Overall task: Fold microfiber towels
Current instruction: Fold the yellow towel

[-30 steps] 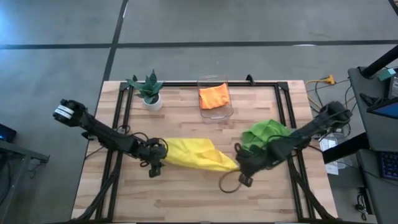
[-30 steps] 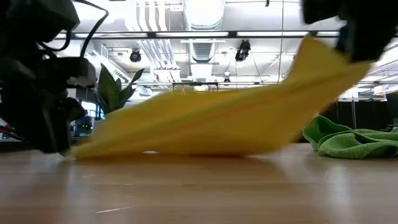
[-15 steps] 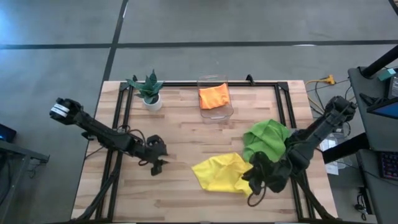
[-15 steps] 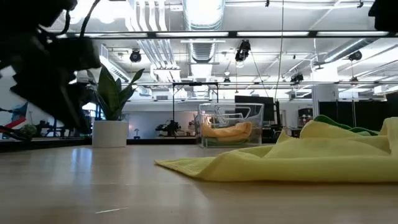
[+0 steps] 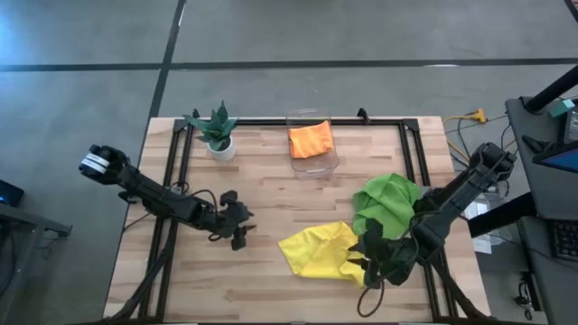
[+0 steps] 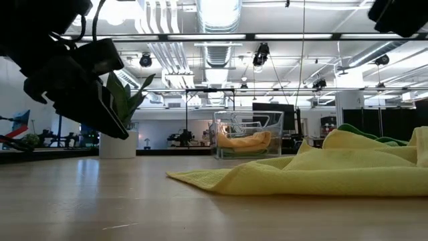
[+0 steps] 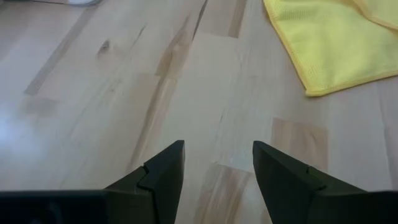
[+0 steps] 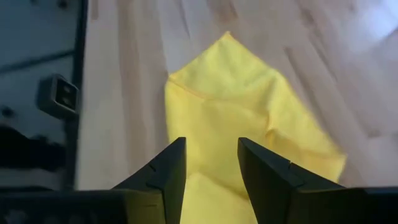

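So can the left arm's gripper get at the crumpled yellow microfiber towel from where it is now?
Probably yes. The left gripper is open and empty, and only bare wooden table lies between it and the crumpled yellow microfiber towel; the right gripper hangs over the towel's other side.

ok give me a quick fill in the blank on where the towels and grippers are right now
1. The orange towel lies inside the clear ____.
2. The right gripper is open above the ____ towel.
3. The left gripper is open over bare ____, holding nothing.
4. The green towel lies bunched beside the yellow towel, on the side of the ____ arm.

Missing words: bin; yellow; wood; right
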Robot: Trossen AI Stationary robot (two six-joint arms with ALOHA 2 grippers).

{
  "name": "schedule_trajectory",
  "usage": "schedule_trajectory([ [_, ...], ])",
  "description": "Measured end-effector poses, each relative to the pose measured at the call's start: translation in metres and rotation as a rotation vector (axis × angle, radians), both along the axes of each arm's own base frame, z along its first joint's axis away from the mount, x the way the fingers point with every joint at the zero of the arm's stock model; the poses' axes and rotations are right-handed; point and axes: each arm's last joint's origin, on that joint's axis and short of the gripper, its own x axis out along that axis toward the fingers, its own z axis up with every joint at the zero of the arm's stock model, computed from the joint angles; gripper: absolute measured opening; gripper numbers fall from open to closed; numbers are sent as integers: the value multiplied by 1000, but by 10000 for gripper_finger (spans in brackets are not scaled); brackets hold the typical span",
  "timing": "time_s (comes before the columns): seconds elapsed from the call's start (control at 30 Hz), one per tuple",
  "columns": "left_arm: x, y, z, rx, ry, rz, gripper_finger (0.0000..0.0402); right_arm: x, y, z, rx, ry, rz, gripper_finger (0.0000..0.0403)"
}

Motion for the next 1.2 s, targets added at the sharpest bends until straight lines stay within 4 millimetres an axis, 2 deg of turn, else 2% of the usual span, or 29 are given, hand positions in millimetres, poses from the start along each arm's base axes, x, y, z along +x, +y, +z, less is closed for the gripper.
schedule_trajectory([
  [0.07,2,-1,-1,-3,-8,-1,175,3,-5,-1,-19,24,18,136],
  [0.17,4,-1,-3,-4,-10,0,175,7,-19,-11,7,156,54,132],
  [0.43,7,-3,-10,1,4,-1,175,22,-46,-38,25,372,434,135],
  [0.6,9,-4,-14,4,12,-1,175,30,-57,-54,-6,417,520,136],
  [0.73,9,-4,-14,5,14,-1,175,37,-58,-64,-6,429,585,137],
  [0.87,9,-4,-14,2,8,-1,175,44,-50,-74,33,438,650,139],
  [1.2,10,-4,-12,-5,-9,-1,175,73,-31,-73,-35,370,801,130],
])
